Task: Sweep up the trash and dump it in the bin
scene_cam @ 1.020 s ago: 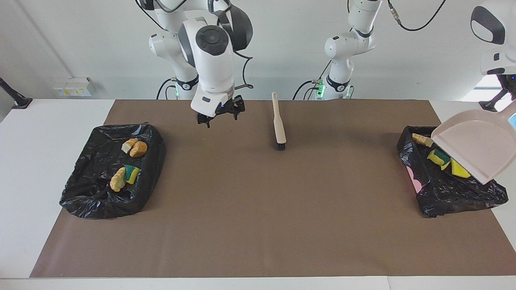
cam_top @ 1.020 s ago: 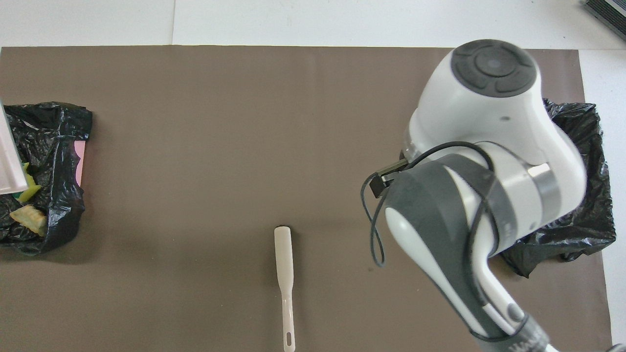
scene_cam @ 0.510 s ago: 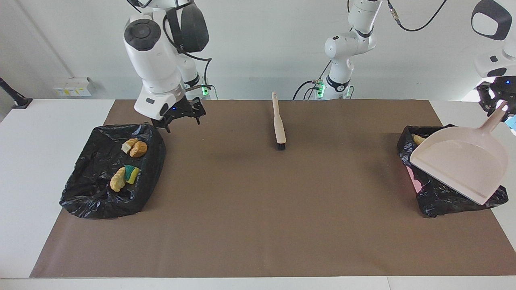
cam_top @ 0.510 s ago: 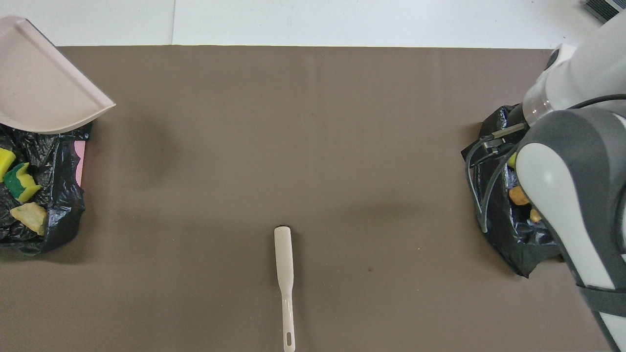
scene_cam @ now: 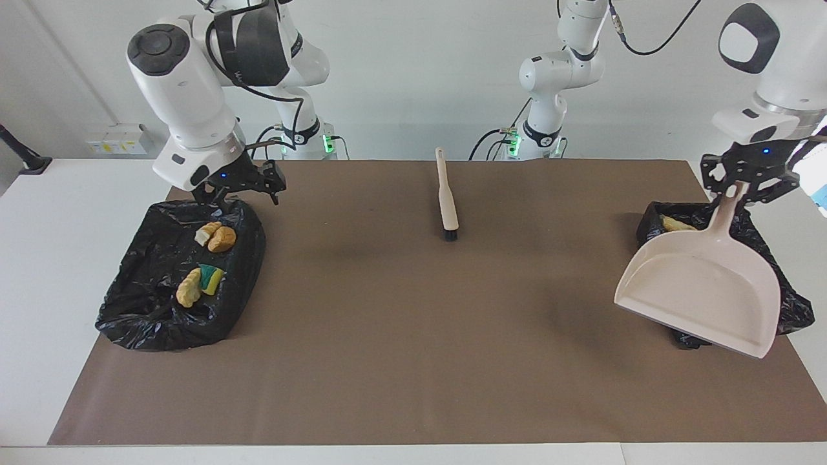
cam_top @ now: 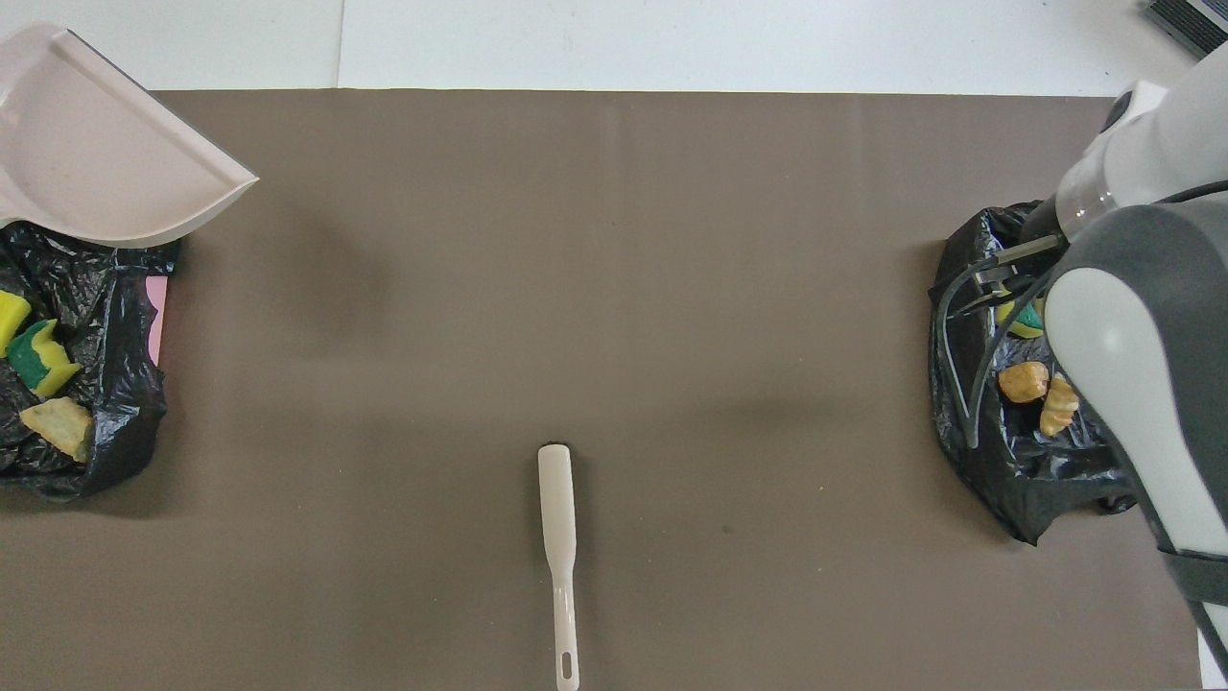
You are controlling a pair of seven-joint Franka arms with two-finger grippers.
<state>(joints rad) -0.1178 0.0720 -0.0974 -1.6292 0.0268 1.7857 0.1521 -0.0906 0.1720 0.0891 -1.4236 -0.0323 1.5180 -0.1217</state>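
Observation:
The trash lies in two black-lined bins. In the bin (scene_cam: 148, 316) at the right arm's end are tan bread lumps (scene_cam: 216, 237) and a yellow-green sponge (scene_cam: 210, 278). The bin (cam_top: 106, 317) at the left arm's end holds sponge pieces (cam_top: 38, 350) and a bread lump (cam_top: 59, 425). My left gripper (scene_cam: 742, 187) is shut on the handle of the beige dustpan (scene_cam: 701, 294), which hangs empty and tilted over that bin. My right gripper (scene_cam: 247, 190) is open and empty over its bin.
A cream brush (scene_cam: 446, 197) with black bristles lies on the brown mat (scene_cam: 413, 336) midway between the bins, its handle toward the robots. In the overhead view the right arm's body covers part of its bin (cam_top: 969, 461).
The right arm swung from above the mat's middle out to the bin at its end. The left gripper turned the dustpan off the trash and carried it toward the table's middle.

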